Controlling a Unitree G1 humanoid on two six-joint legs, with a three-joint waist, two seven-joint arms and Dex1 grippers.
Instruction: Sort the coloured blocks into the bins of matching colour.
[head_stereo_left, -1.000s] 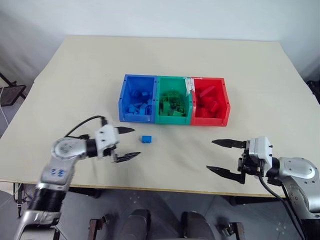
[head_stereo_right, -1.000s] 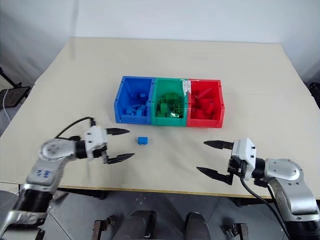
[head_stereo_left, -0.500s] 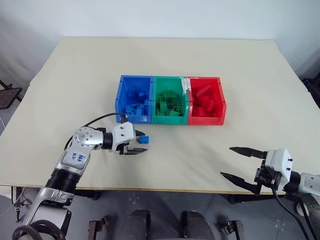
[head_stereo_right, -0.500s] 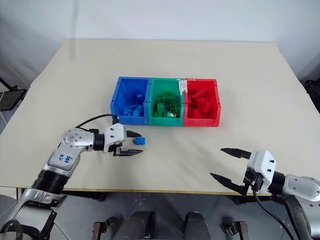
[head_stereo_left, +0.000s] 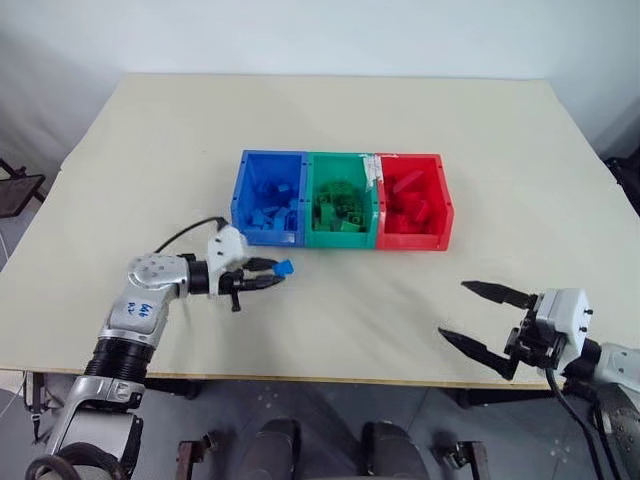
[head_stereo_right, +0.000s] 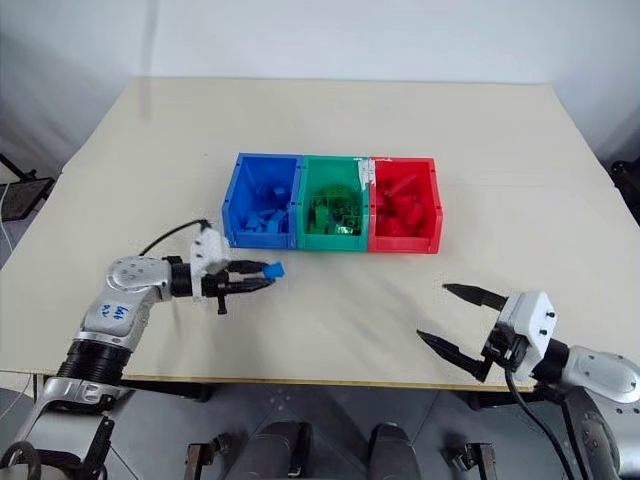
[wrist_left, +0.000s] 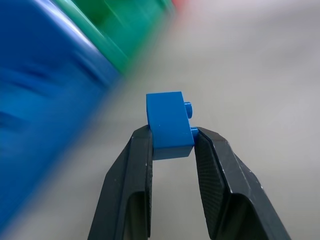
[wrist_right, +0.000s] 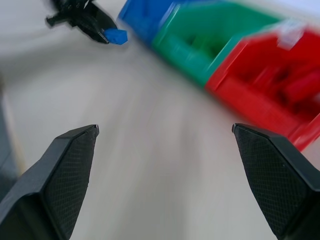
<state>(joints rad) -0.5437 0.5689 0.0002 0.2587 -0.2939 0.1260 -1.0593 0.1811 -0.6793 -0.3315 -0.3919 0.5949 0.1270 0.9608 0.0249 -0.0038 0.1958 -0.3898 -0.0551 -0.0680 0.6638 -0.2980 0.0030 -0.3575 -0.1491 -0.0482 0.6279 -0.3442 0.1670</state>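
Left gripper: the left gripper has its two black fingers clamped on the small blue brick, which stands out past the fingertips with its studs to one side (clearest in the left wrist view)
Blue brick, place: held clear of the table, just in front of the blue bin near its front wall, not touching it
Right gripper: the right gripper has its fingers spread wide apart with nothing between them; it hangs over the near right part of the table, well apart from the bins
Bins: blue, green and red stand in a joined row near the middle of the table, blue on the robot's left, the green bin in the middle, the red bin on the right
White tag: a small white tag sits on the wall between green and red, towards the far side
Bin contents: blue bricks lie loose in the blue bin, green bricks in the green one, red bricks in the red one; their number I cannot tell
Table: pale beige top
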